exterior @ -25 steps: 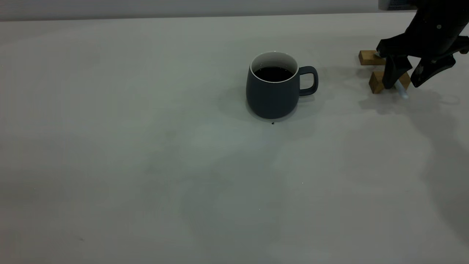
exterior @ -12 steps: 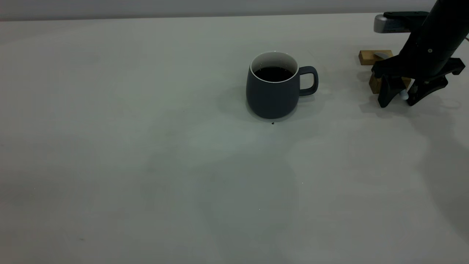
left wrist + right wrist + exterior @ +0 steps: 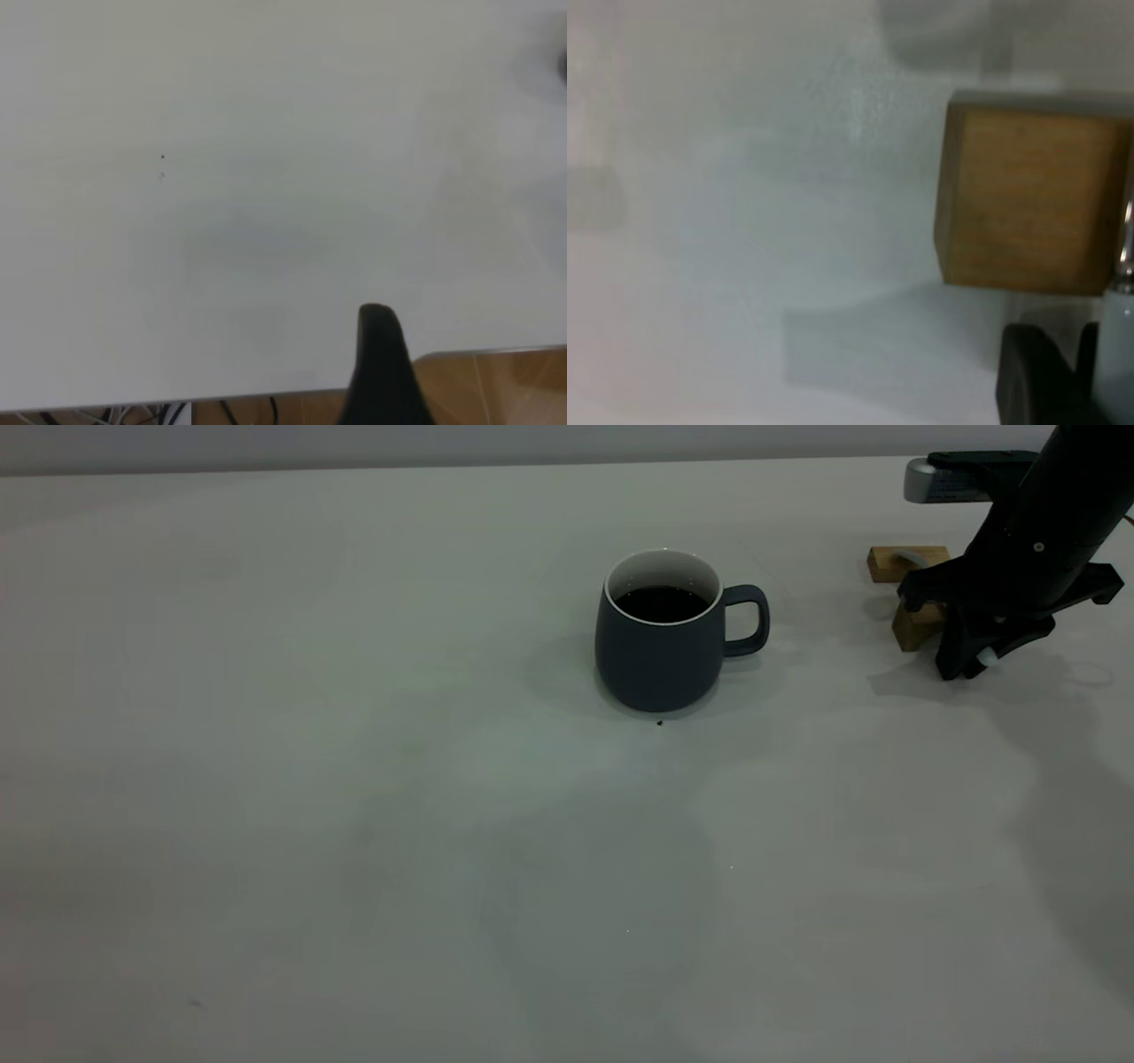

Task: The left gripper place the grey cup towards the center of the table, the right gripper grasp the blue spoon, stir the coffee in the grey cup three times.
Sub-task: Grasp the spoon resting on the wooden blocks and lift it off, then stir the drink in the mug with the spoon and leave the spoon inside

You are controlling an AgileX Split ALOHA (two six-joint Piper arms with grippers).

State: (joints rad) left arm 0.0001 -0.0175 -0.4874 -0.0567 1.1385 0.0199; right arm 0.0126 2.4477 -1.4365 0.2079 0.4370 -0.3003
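Near the middle of the pale desk (image 3: 354,779) stands the grey cup (image 3: 660,646), upright, with dark coffee (image 3: 660,604) inside and its handle toward the right gripper (image 3: 973,662). Far off at the right edge, two wooden blocks (image 3: 912,624) sit by that gripper. Its fingers (image 3: 955,657) are squeezed on the blue spoon (image 3: 985,657), whose pale tip peeks out low by the desk. The left gripper (image 3: 381,372) hangs over bare desk near its edge; whether it is open, I cannot tell.
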